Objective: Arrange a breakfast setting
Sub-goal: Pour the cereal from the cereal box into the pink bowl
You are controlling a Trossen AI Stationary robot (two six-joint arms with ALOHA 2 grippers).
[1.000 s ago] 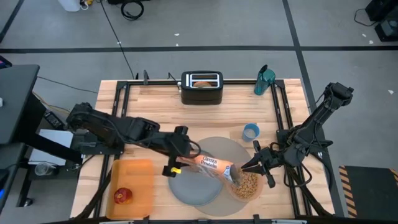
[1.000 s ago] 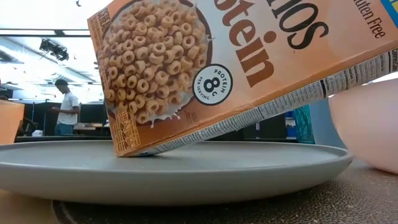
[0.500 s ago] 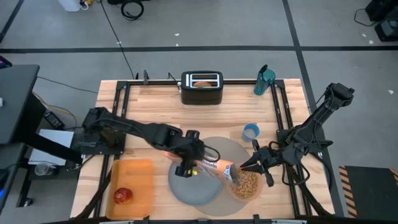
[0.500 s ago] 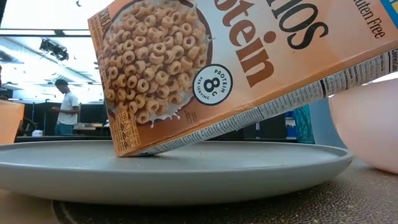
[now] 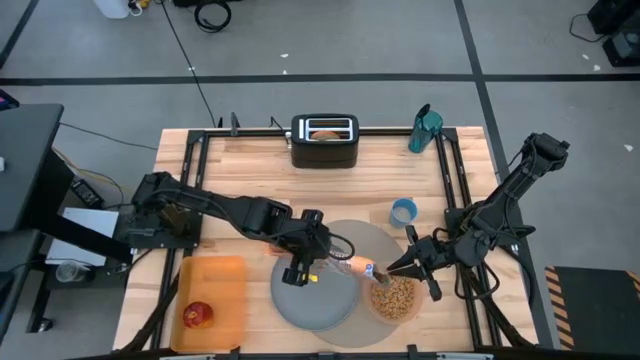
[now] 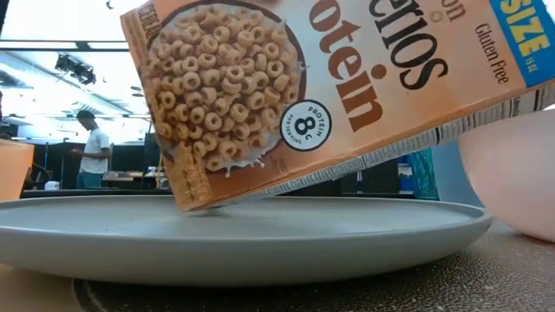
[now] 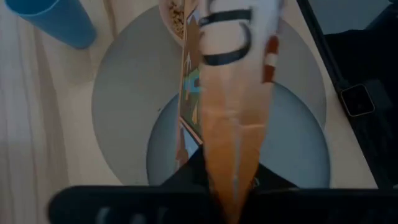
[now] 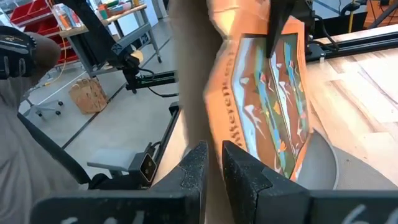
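High view shows the left fingers [image 5: 300,271] now pinching the box [image 5: 345,266] base and holding it less steep than a moment ago over the plate [image 5: 310,305], while the right fingers [image 5: 412,264] pinch its top above the cereal-filled bowl [image 5: 395,297], so pouring seems finished.

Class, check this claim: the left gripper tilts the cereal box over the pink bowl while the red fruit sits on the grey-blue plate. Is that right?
Not quite. The high view shows the red fruit lying on the orange tray, not the grey-blue plate. The left gripper does tilt the cereal box over the pink bowl.
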